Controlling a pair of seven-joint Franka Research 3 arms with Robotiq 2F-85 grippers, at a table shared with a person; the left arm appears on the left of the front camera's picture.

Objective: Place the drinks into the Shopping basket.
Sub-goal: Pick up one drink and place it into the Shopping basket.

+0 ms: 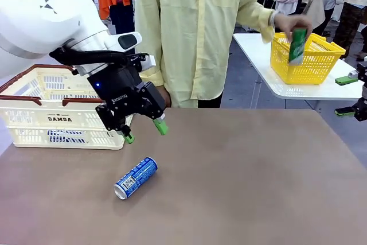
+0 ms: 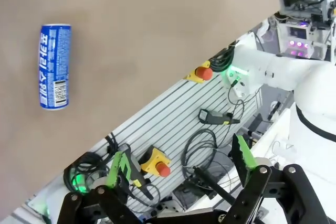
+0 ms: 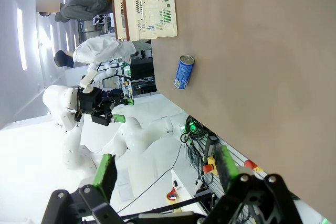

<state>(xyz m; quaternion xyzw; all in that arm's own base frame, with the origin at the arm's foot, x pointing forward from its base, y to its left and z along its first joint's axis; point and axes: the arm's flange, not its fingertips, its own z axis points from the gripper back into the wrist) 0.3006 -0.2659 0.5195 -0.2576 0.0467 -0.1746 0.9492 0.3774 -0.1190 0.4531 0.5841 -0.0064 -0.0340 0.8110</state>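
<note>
At the left side of the brown table (image 1: 241, 187) the Shopping basket (image 1: 28, 107) is set, with its handles folded down on the rim. The left arm (image 1: 40, 15) is bent down from the upper left, and the left gripper (image 1: 145, 132) is tilted, with its fingertips well above the table just beside the right corner of the basket. The nearer fingertip does not touch the basket. Its fingers (image 2: 122, 169) are spread fully apart and nothing is held between them.

A blue drink (image 1: 136, 177) is laid on its side on the table, a little nearer to the robot than this gripper and apart from it. It is also seen in the left wrist view (image 2: 54, 66) and in the right wrist view (image 3: 184, 72).

Farther to the right, a green drink (image 1: 297, 45) is held upright by a person's hand (image 1: 289, 24) over a yellow basket (image 1: 321, 67) on a white side table (image 1: 258, 55).

At the right edge, the right gripper (image 1: 346, 96) is kept beyond the table edge. Its fingers (image 3: 105, 174) are opened wide and are empty.
</note>
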